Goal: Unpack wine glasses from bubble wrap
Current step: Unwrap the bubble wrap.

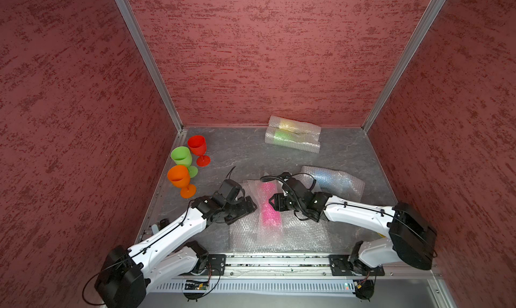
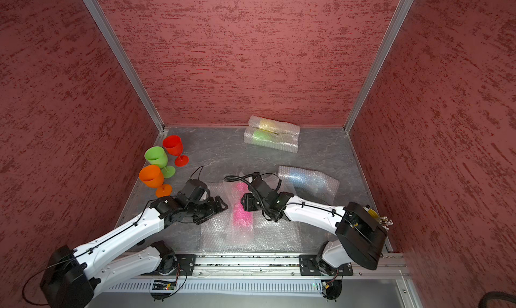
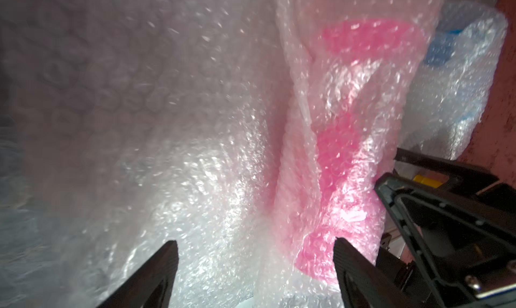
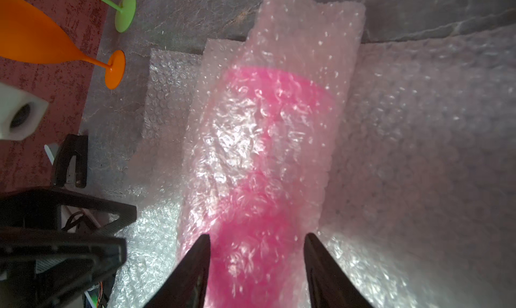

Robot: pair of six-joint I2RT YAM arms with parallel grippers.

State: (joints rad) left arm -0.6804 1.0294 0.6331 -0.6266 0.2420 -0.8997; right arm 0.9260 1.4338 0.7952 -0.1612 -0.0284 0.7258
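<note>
We find loose bubble wrap sheets (image 1: 301, 234) flat on the near table (image 1: 223, 153), with the sleeved pink goblet (image 1: 269, 209) lying on them. The left gripper (image 3: 255, 253) stands parted beside it; the right gripper (image 4: 257, 250) straddles it, and whether it is clamped we cannot tell. A sleeved blue goblet (image 1: 326, 179) lies just behind the right gripper.

Your grey marbled desk (image 1: 240, 158) fills the lower middle of both top views. At its left edge a red goblet (image 1: 197, 148), a green goblet (image 1: 181, 156) and an orange goblet (image 1: 179, 176) stand upright. At its upper edge a yellow-tinted sleeve (image 1: 293, 125) and a green-tinted sleeve (image 1: 290, 140) lie touching. A blue-tinted sleeve (image 1: 332, 181) lies right of centre. Flat bubble wrap sheets (image 1: 301, 236) at bottom centre carry the pink-tinted sleeve (image 1: 269, 209).
</note>
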